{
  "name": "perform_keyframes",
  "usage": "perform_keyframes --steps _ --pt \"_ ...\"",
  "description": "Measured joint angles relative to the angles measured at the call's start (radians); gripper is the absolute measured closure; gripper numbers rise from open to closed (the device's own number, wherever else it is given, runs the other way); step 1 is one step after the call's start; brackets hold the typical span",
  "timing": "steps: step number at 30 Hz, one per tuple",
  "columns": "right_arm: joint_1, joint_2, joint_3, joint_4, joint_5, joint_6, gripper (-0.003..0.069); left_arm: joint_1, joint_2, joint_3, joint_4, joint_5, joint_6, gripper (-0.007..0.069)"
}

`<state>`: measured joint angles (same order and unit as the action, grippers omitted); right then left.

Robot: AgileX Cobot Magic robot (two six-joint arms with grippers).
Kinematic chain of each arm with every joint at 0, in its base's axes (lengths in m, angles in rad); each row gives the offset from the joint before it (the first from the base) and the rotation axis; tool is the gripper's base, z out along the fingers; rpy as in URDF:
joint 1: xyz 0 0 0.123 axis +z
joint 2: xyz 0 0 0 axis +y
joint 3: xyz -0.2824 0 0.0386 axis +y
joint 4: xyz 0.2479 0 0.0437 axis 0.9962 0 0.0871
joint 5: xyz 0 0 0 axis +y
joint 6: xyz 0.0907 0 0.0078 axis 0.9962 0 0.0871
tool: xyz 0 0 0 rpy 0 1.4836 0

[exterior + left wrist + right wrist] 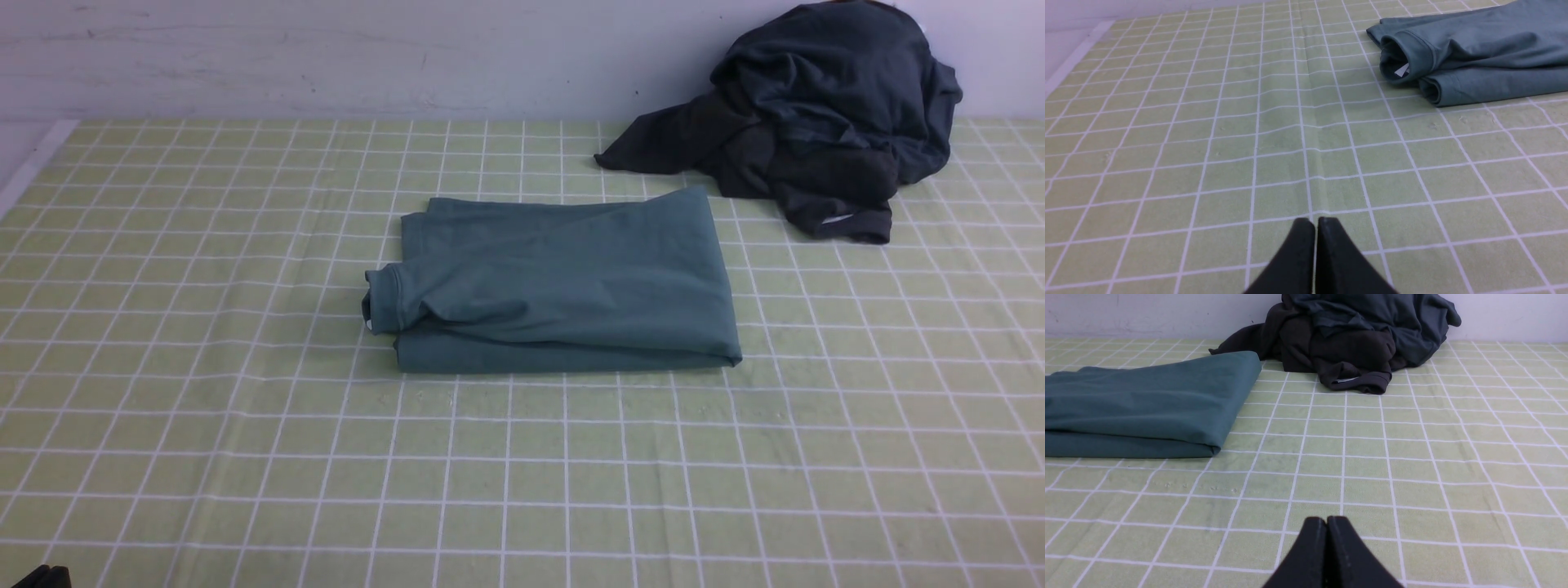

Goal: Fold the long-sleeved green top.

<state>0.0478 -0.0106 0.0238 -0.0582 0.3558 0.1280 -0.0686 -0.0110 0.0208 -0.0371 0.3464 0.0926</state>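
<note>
As far as the front view shows, the fold looks done: the green long-sleeved top [563, 282] lies mid-surface as a compact rectangle, layers stacked, folded edge toward me, no sleeve sticking out. The collar [1404, 55] sits at the top's left end, rolled over slightly, with a white tag [1401, 70] showing in the opening. Minor untidiness there; I judge it cosmetic, not a missed fold.

Jaws:
- my left gripper [1315, 228]: clenched, holding nothing, tips together over bare checked tablecloth [1208, 143], well apart from the top, near the front-left of the surface.
- my right gripper [1327, 526]: same, clenched and empty, over bare cloth, well apart from the top's right end [1224, 416].

Both arms are pulled back toward my side. In the front view only a dark sliver shows at the lower-left corner, probably my left arm; too little to be sure.

Not part of the job: a heap of dark garments [816, 122] at the back right against the wall [326, 57]. It lies just beside the top's far right corner; from the right wrist view I can't tell whether they touch or only overlap in sight.

Left to do, my judgement: nothing essential. Optionally flatten the collar end and square the top layer, which sits slightly skewed on the lower one. Otherwise task complete, arms parked.
</note>
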Motion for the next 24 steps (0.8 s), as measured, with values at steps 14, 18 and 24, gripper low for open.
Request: perform_keyframes --steps 14,18,24 --pt "0.0 0.0 0.0 0.0 0.0 0.0 0.0673 0.0 0.0 0.0 0.0 0.0 0.0 0.0627" --pt "0.0 0.0 0.0 0.0 0.0 0.0 0.0673 0.0 0.0 0.0 0.0 0.0 0.0 0.0627" --pt "0.0 0.0 0.0 0.0 0.0 0.0 0.0673 0.0 0.0 0.0 0.0 0.0 0.0 0.0627"
